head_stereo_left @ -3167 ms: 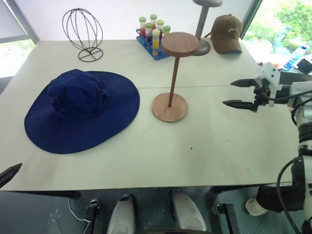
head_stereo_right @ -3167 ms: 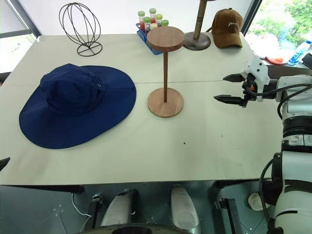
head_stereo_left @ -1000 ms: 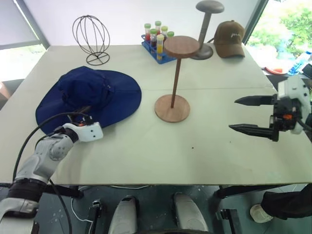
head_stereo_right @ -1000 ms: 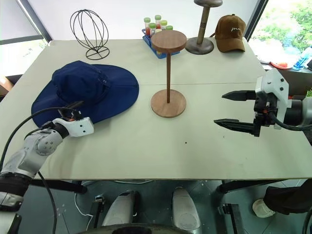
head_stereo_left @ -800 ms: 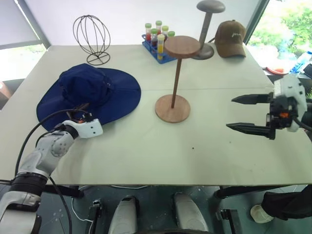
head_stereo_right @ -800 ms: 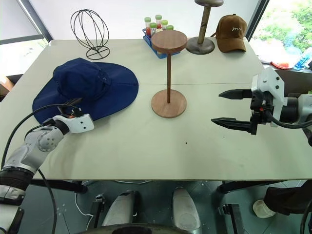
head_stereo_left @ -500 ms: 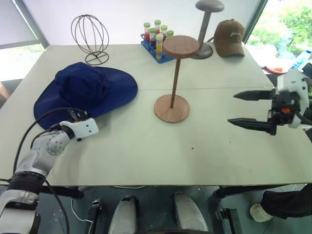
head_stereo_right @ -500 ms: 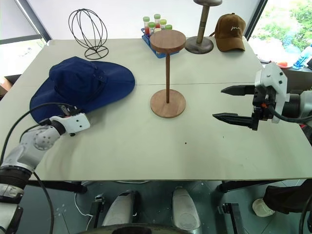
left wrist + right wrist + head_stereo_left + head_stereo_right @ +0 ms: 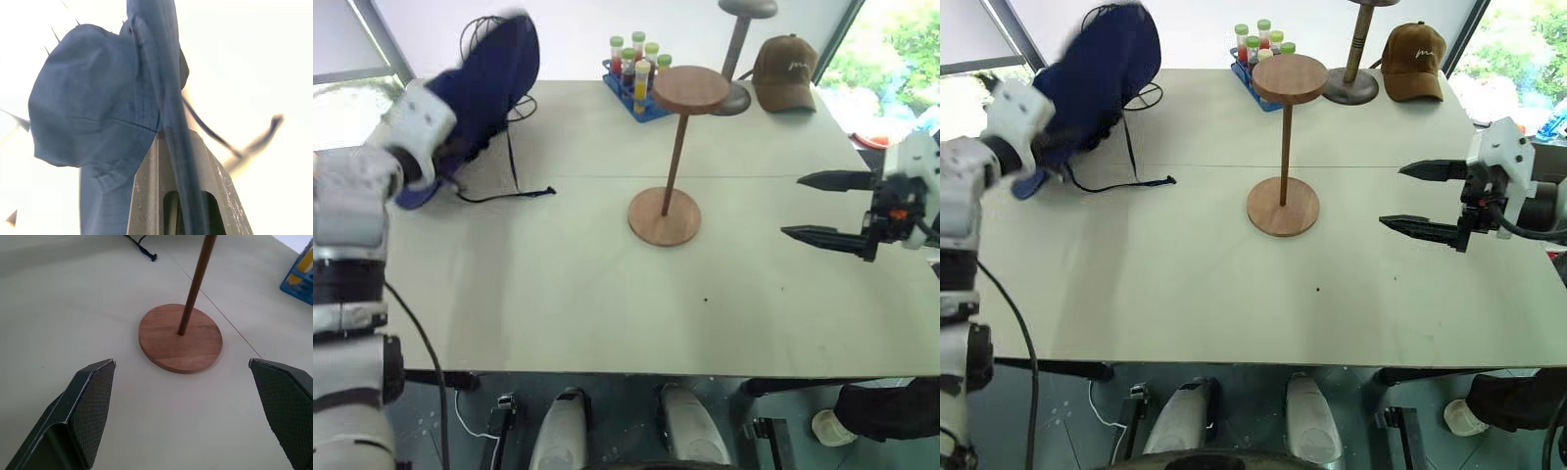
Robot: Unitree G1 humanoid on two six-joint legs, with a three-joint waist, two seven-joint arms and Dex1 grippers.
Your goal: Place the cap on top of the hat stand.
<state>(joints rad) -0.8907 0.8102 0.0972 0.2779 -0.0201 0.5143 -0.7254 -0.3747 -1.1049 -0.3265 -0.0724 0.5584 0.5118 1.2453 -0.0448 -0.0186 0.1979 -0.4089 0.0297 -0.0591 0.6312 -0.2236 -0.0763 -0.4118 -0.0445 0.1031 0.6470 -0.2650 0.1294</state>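
Clearly the navy-blue sun hat [image 9: 494,73] is hanging in the air at the far left of the table [image 9: 558,294], because the left gripper [image 9: 168,147] is pinching its brim edge-on between closed fingers, as the left wrist view is showing; the soft crown is sagging to one side of the fingers and the brim is standing almost upright. Its chin cord [image 9: 509,191] is trailing down and the cord end is lying on the table surface, so I judge the hat is not yet high enough to be carried freely. The wooden hat stand [image 9: 680,147] is standing upright near the middle of the table, well apart from the hat, with its round disc top bare and its round base flat on the surface. The right gripper [image 9: 1420,198] is hovering beside the stand on the right with its jaws spread wide and holding nothing; probably it is waiting there to steady the stand or to help with the brim. Behind the hat the black wire globe stand [image 9: 475,44] is partly hidden. Further back a blue rack of test tubes [image 9: 636,73], a taller grey stand [image 9: 739,59] and a brown baseball cap [image 9: 785,73] are sitting along the far edge, out of the way of the likely path.
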